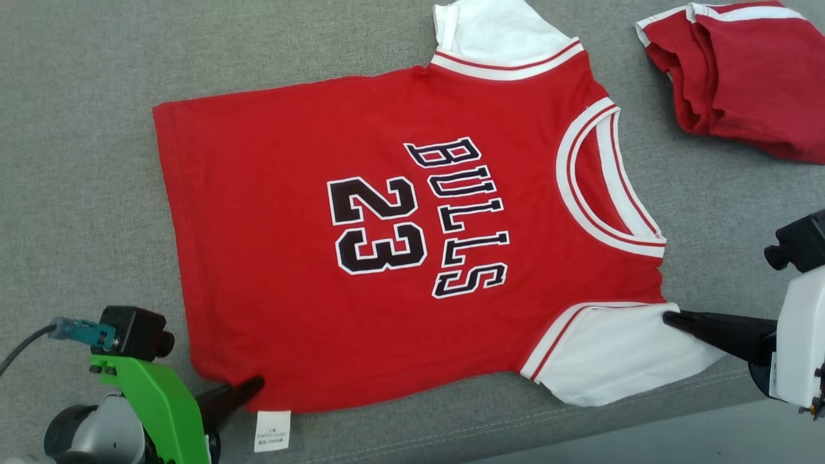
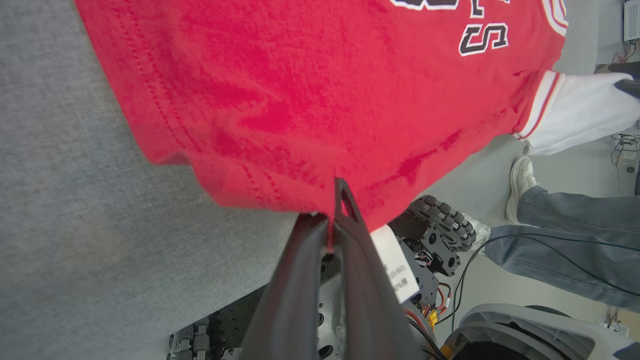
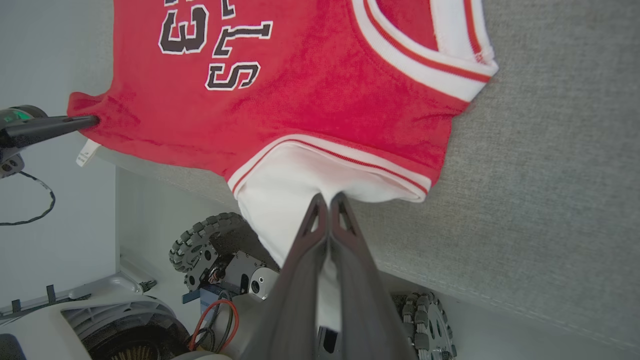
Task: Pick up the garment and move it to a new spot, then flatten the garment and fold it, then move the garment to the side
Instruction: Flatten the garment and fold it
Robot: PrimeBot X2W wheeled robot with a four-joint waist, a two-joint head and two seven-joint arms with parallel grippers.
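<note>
The garment [image 1: 271, 258] is a red jersey with white sleeves and black "BULLS 23" lettering, spread face up on the grey cushion. Its hem points to the left and its collar [image 1: 606, 187] to the right. My left gripper [image 1: 256, 384] is shut on the garment's lower hem corner, beside the white care label [image 1: 272, 430]. In the left wrist view the left gripper [image 2: 334, 200] pinches the red edge [image 2: 280, 190]. My right gripper [image 1: 668, 317] is shut on the near white sleeve [image 1: 606, 361], and the right wrist view shows the right gripper [image 3: 327, 200] clamped on the sleeve cloth [image 3: 285, 185].
A second red garment [image 1: 741, 71] lies folded at the far right of the grey cushion [image 1: 84, 161]. The cushion's front edge [image 1: 644, 412] runs just below the near sleeve. A person's leg and shoe [image 2: 522, 185] stand on the floor beside the robot's wheeled base [image 2: 442, 225].
</note>
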